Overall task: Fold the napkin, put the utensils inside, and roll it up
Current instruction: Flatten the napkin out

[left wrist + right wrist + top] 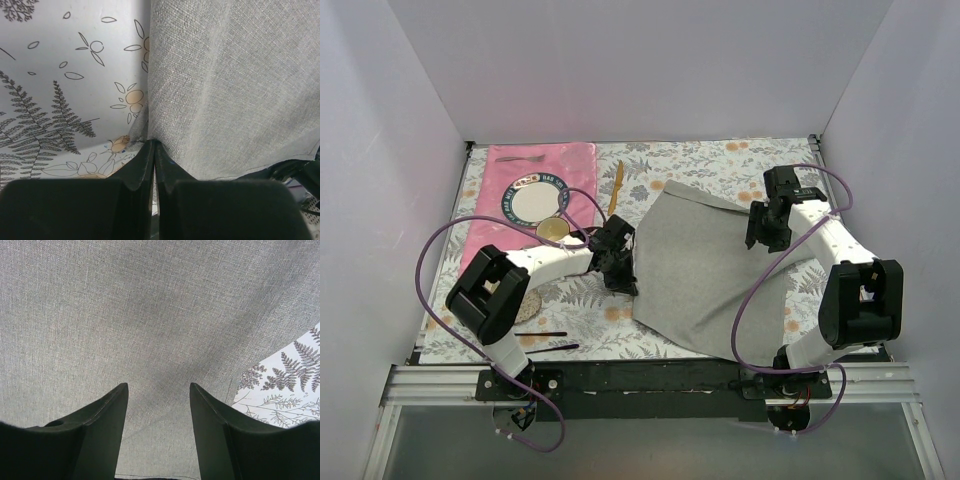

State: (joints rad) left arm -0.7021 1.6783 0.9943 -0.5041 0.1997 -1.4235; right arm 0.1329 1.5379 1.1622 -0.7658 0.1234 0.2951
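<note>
Your left claw [154, 144] pinches the grey napkin [705, 275] tight at its left edge mid-frame, while your right claw [159, 387] hangs spread wide over its upper-right part.

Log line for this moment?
left gripper: shut on napkin edge | right gripper: open over napkin | wooden utensil: outside napkin

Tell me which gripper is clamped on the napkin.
The left gripper: its jaws are pinched shut on the edge of the grey napkin, while the right gripper hangs open over it, holding nothing.
</note>
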